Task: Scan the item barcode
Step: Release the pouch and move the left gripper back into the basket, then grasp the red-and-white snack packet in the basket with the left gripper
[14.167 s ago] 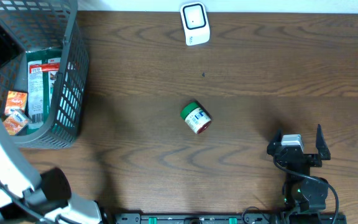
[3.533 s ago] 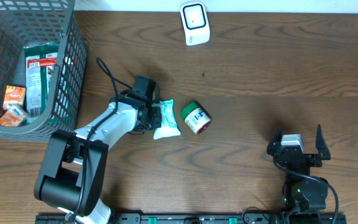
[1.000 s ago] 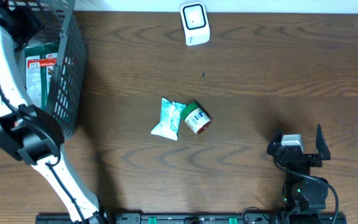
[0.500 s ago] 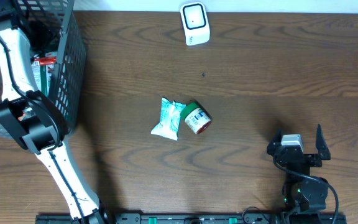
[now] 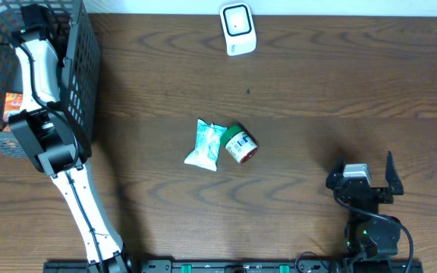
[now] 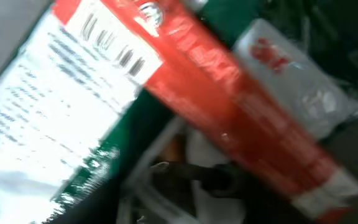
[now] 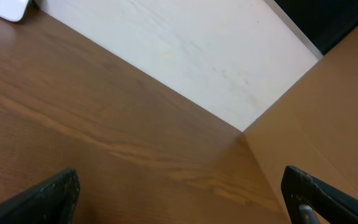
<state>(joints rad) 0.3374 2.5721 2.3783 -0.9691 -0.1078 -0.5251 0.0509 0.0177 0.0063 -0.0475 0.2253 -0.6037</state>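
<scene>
A teal-and-white pouch (image 5: 205,144) and a green-lidded jar (image 5: 239,143) lie side by side at mid-table. The white barcode scanner (image 5: 237,29) stands at the far edge. My left arm (image 5: 36,64) reaches down into the grey basket (image 5: 82,83) at the far left, and its fingers are hidden there. The blurred left wrist view is filled by a green, red and white package (image 6: 185,68) with a barcode (image 6: 110,50); the jaws cannot be made out. My right gripper (image 5: 363,176) rests open near the front right, holding nothing.
An orange packet (image 5: 12,106) lies in the basket. A clear plastic bag (image 6: 297,87) lies beside the package. A pale wall (image 7: 185,50) rises behind the brown table (image 7: 135,155). A corner of the scanner (image 7: 2,7) shows at the upper left of the right wrist view.
My left arm has swung further over the basket and lower into it, now covering the green package from above. Pouch, jar and right arm have not moved.
</scene>
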